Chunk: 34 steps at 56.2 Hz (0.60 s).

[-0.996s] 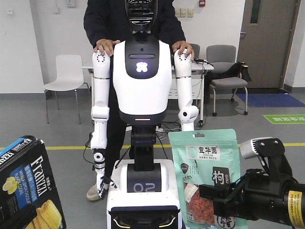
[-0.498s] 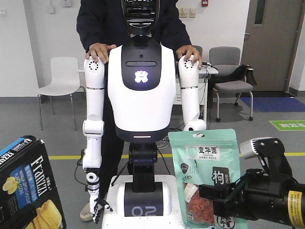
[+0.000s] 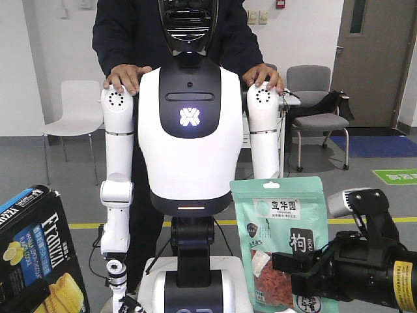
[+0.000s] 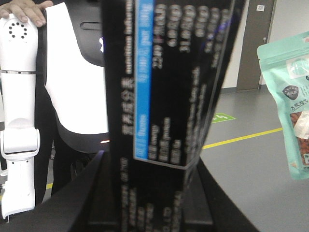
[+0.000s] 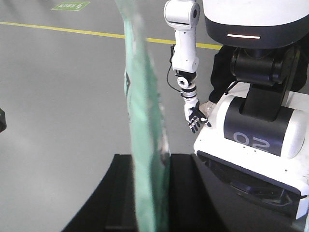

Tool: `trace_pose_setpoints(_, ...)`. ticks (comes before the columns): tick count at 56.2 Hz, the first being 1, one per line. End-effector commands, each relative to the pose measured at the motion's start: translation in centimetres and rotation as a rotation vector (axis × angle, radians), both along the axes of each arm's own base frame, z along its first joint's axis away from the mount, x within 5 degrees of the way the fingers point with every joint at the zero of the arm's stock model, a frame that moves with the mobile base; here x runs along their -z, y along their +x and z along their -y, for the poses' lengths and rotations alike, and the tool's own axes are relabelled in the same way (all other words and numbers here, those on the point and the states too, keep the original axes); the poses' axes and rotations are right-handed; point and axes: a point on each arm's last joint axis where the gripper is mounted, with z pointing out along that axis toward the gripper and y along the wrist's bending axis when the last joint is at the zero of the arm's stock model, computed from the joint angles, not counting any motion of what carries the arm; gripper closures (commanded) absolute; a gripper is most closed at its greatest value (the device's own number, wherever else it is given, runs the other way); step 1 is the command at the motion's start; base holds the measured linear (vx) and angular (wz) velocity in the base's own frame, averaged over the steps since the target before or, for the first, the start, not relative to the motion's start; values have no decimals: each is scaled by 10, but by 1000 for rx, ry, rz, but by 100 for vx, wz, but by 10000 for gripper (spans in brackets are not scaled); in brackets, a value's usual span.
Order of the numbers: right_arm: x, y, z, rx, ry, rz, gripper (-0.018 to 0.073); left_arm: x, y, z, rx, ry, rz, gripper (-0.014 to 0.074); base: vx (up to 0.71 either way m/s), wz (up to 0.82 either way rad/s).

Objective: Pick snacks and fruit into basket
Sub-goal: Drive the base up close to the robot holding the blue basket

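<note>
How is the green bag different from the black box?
The green pouch is thin and flat; the Franzzi box is thick. The pouch stands upright; the box tilts. The pouch shows red berries, the box yellow biscuits. Both are clamped in jaws: pouch by the right gripper, box by the left gripper.

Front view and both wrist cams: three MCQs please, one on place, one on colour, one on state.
1. Where is the mint-green pouch?
A. lying on the ground
B. held up in the right pincer
C. inside a basket

2. What colour is the floor line?
A. yellow
B. red
C. white

3. What state is the left pincer in?
A. open and empty
B. out of view
C. shut on the Franzzi box

Answers:
1 B: the pouch stands clamped in that pincer, off the ground.
2 A: the stripe reads yellow in the front and left wrist views.
3 C: the box stands gripped in it in the left wrist view.
</note>
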Motion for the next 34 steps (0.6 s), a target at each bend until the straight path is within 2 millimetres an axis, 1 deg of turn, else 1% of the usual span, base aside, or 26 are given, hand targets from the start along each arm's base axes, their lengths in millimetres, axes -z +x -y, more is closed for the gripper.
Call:
trace_pose_setpoints(1,-20,-2,1,20,42,62,569,-19,0,1,24,-72,105,594,19,-4)
trace_pose_setpoints(15,-19,-1,1,24,41,62,569,-19,0,1,24,-72,105,594,13,-3)
trace_pose_setpoints(34,-19,-1,1,23,41,62,569,-19,0,1,24,-72,106,594,2,0)
